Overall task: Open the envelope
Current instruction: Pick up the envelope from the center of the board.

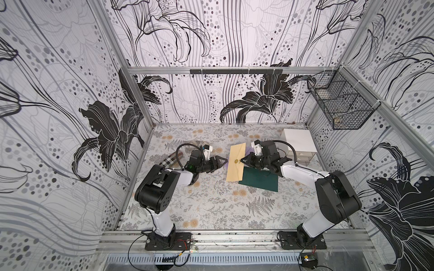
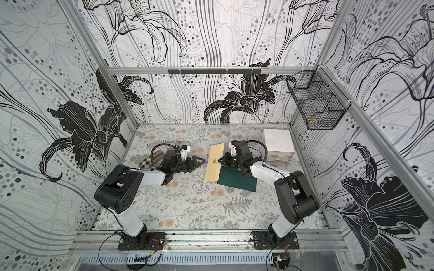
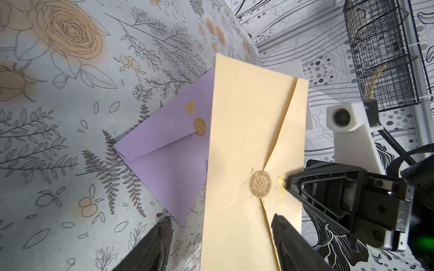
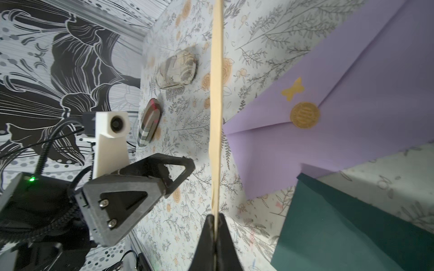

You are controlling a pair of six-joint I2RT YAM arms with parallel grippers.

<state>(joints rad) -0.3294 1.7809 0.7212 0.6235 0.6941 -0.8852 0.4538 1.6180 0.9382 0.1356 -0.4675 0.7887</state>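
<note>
A long cream envelope point(image 1: 235, 169) point(image 2: 213, 169) point(image 3: 244, 131) is held above the table, face up. Its flap tip sits under a round gold seal point(image 3: 260, 183) point(image 1: 235, 161). My right gripper point(image 1: 242, 161) point(image 2: 219, 160) point(image 4: 215, 217) is shut on the envelope's edge next to the seal; in the right wrist view the envelope point(image 4: 216, 93) shows edge-on between the jaws. My left gripper point(image 1: 224, 162) point(image 2: 203, 161) point(image 3: 220, 217) is open on the opposite side. One finger is over the envelope's face and one is off its edge, holding nothing.
A purple envelope point(image 3: 169, 150) point(image 4: 352, 117) with its own gold seal lies under the cream one. A dark green envelope point(image 1: 259, 179) point(image 4: 352, 223) lies beside it. A white drawer box point(image 1: 298, 143), a wire basket point(image 1: 338, 103), a plaid case point(image 1: 170, 159) and a round pouch point(image 4: 178, 68) are around.
</note>
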